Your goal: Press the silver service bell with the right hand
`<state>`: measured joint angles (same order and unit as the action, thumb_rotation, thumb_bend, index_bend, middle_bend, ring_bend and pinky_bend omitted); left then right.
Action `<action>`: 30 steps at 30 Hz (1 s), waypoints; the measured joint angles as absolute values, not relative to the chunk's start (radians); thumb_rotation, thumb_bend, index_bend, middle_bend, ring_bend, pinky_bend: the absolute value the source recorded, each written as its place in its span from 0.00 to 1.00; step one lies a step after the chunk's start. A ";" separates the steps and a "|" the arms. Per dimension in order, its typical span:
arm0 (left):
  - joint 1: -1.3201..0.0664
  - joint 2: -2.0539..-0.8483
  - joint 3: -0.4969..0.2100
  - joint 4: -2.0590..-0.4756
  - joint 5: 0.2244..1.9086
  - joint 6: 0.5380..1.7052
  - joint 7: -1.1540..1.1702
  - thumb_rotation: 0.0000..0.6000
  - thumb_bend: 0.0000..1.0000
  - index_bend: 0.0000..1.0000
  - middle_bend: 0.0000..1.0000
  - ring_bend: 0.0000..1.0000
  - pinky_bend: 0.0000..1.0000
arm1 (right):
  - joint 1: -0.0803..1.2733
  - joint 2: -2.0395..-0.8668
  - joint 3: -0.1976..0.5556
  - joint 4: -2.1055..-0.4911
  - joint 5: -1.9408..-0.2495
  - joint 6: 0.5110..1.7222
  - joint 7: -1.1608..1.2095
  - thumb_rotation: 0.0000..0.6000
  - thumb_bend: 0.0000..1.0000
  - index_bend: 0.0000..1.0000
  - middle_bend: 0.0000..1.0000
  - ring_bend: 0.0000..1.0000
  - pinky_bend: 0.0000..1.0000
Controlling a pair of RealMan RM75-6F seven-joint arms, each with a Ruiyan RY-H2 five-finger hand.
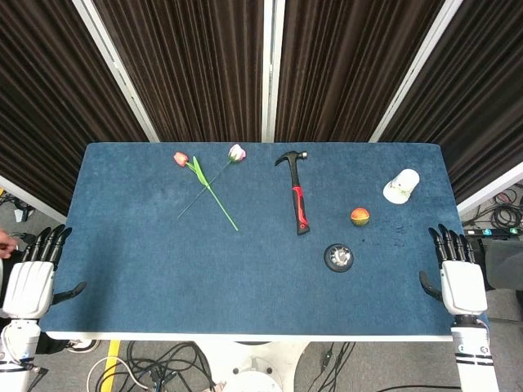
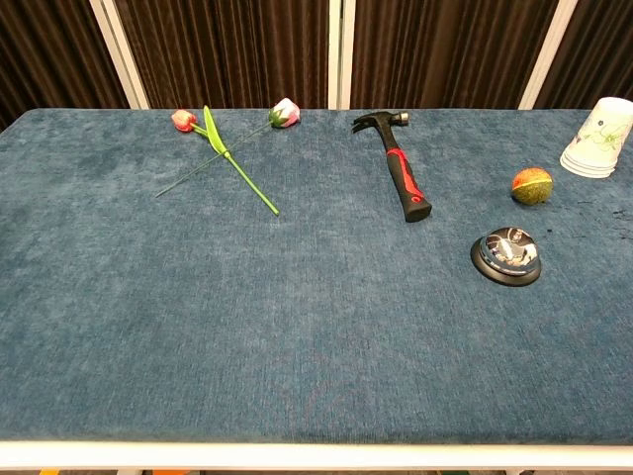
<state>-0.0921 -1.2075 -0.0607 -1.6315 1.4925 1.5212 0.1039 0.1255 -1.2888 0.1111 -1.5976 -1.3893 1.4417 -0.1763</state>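
Right hand [image 1: 462, 273] (open) off bell [image 1: 338, 258]

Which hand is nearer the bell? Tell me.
Right. The right hand rests at the table's right edge, a short way from the bell; the left hand sits at the far left edge, across the table.

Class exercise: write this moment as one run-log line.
stage: not started | right hand: open at table edge, off bell | left hand: open, idle | bell: unpressed

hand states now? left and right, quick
Left hand: open, holding nothing, at the table's left edge.
Right hand: open, holding nothing, not yet at the bell.
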 measured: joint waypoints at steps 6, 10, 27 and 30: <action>-0.092 -1.207 -0.060 -1.633 1.493 1.520 0.104 1.00 0.11 0.09 0.05 0.00 0.14 | 0.125 -1.286 0.111 -1.602 -1.393 1.445 -0.178 1.00 0.32 0.00 0.00 0.00 0.00; -0.093 -1.207 -0.061 -1.633 1.492 1.518 0.105 1.00 0.11 0.09 0.05 0.00 0.14 | 0.125 -1.284 0.111 -1.604 -1.395 1.446 -0.177 1.00 0.32 0.00 0.00 0.00 0.00; -0.087 -1.209 -0.057 -1.631 1.493 1.524 0.094 1.00 0.11 0.09 0.05 0.00 0.15 | 0.131 -1.298 0.090 -1.581 -1.446 1.456 -0.216 1.00 1.00 0.00 0.82 0.71 0.69; -0.091 -1.209 -0.059 -1.628 1.493 1.520 0.096 1.00 0.11 0.09 0.05 0.00 0.14 | 0.138 -1.318 0.079 -1.562 -1.449 1.436 -0.229 1.00 1.00 0.01 0.87 0.76 0.70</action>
<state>-0.0905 -1.2090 -0.0588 -1.6276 1.4931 1.5202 0.0956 0.1376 -1.3183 0.0790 -1.5623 -1.4492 1.4361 -0.2287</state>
